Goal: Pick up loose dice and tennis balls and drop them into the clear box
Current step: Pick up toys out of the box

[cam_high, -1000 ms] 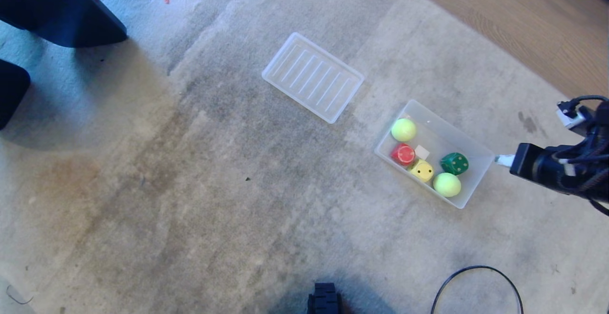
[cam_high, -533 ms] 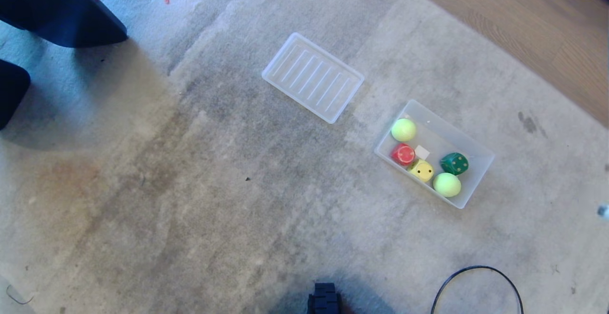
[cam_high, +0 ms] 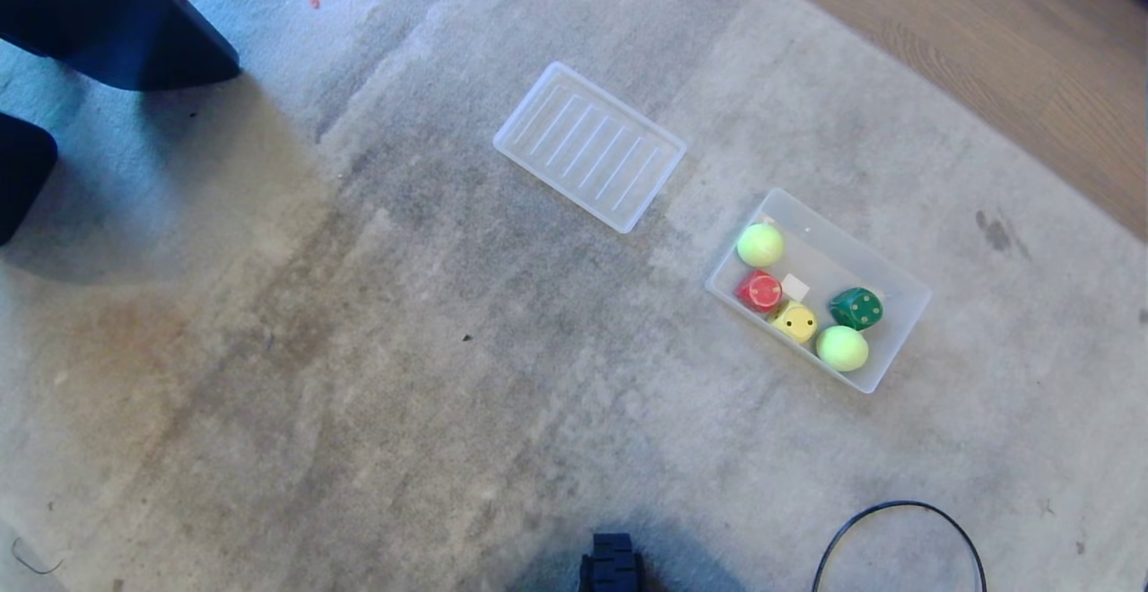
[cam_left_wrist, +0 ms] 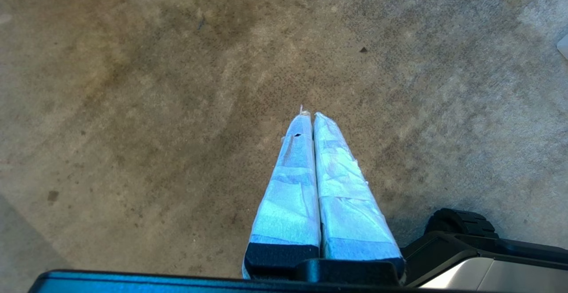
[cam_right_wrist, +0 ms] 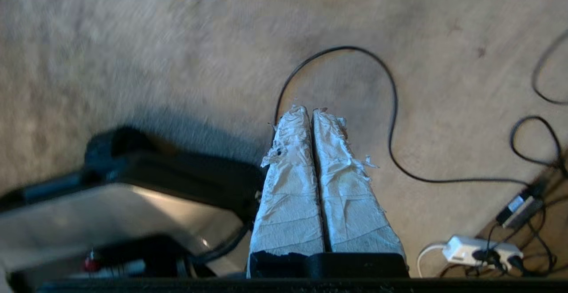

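Observation:
The clear box (cam_high: 897, 282) sits on the carpet at the right of the head view. Inside it lie two tennis balls (cam_high: 760, 244) (cam_high: 842, 348) and dice: a red one (cam_high: 760, 291), a yellow one (cam_high: 795, 321), a dark green one (cam_high: 856, 308), and a pale beige one (cam_high: 795, 286) half hidden behind the red and yellow. Neither arm shows in the head view. My left gripper (cam_left_wrist: 309, 114) hangs shut over bare carpet, holding nothing. My right gripper (cam_right_wrist: 310, 110) is shut and empty above carpet and a black cable (cam_right_wrist: 390, 106).
A flat ribbed translucent tray (cam_high: 589, 145) lies upside the box, farther back. Dark furniture (cam_high: 108, 18) stands at the back left, wood floor (cam_high: 987, 27) at the back right. A black cable loop (cam_high: 897, 534) and my base (cam_high: 614, 565) sit at the near edge. A power adapter (cam_right_wrist: 475, 248) lies by the right gripper.
My right arm, beside the box's right end a second ago, has pulled back out of the head view. The box and its contents have not moved.

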Tool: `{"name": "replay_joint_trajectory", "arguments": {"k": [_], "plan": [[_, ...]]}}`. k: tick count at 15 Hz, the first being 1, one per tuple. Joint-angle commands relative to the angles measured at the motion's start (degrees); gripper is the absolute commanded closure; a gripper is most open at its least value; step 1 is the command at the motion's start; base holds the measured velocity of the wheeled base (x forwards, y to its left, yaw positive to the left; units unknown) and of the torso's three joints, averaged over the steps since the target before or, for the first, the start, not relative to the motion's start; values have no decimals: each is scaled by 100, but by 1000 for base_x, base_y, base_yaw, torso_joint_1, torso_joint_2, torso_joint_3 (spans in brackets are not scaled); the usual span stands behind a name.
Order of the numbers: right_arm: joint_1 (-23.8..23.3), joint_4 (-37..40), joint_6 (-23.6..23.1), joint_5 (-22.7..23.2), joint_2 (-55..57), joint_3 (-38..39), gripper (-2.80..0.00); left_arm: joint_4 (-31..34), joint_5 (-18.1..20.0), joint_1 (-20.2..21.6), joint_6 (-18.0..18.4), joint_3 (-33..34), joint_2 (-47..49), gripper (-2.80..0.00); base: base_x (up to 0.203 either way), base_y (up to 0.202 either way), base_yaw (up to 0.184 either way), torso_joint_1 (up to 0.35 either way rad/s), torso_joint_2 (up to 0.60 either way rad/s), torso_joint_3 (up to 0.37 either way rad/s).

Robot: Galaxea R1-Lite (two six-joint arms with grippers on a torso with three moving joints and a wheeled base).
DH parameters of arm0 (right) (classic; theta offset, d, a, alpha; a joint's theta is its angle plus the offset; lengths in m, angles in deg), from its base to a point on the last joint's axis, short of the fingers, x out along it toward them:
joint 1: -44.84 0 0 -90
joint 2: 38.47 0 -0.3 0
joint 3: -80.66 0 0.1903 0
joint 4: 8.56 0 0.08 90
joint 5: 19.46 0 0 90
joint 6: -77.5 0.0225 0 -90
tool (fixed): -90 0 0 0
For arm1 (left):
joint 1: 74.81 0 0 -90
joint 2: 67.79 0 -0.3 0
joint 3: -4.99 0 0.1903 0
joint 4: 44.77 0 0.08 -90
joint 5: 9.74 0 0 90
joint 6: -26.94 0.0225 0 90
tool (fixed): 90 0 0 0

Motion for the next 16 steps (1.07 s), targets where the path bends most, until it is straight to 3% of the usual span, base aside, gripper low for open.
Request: {"name": "replay_joint_trajectory", "arguments": {"k": [1,4,6,9,12,15,16], "plan": [[-8,22,-217,395,-378,254,0,4,-1,0,-5,0,0,0,0,0,0,0,0,0],[686,-82,-376,165,-627,692,0,4,-1,0,-5,0,0,0,0,0,0,0,0,0],[520,-290,-299,124,-1145,857,0,-4,-1,0,-5,0,0,0,0,0,0,0,0,0],[386,-421,-587,183,-2014,1238,0,-4,-1,0,-5,0,0,0,0,0,0,0,0,0],[362,-568,-698,177,-2012,1349,0,4,-1,0,-5,0,0,0,0,0,0,0,0,0],[367,-1213,-1258,336,-2013,1680,0,4,-1,0,-5,0,0,0,0,0,0,0,0,0],[363,-1269,-950,309,-2015,1707,0,-4,-2,0,-5,0,0,0,0,0,0,0,0,0]]}}
